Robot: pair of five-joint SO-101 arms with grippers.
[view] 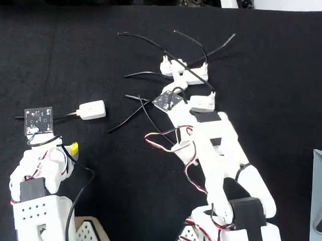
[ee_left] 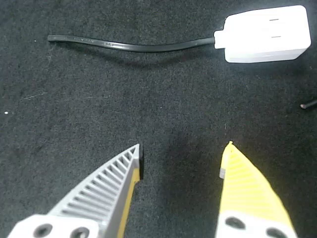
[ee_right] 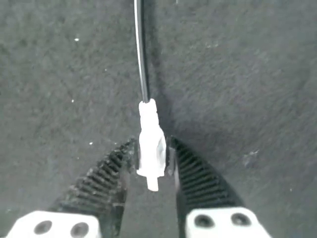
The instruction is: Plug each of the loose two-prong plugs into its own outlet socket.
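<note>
Right wrist view | right gripper [ee_right: 151, 154] clamps one plug [ee_right: 150, 133] | one cord [ee_right: 141, 49]

On the table [view: 282, 67], the outlet socket [ee_left: 265, 34] lies with its cord [ee_left: 129, 45] trailing off to its left in the high view. The left gripper [ee_left: 181, 158] sits before the socket, nearer the arm bases and apart from it. Right of the socket and nearer the arm bases, the right gripper [ee_right: 152, 144] has 1 plug [ee_right: 151, 153] between its jaws, among loose cords [view: 149, 41].
</note>
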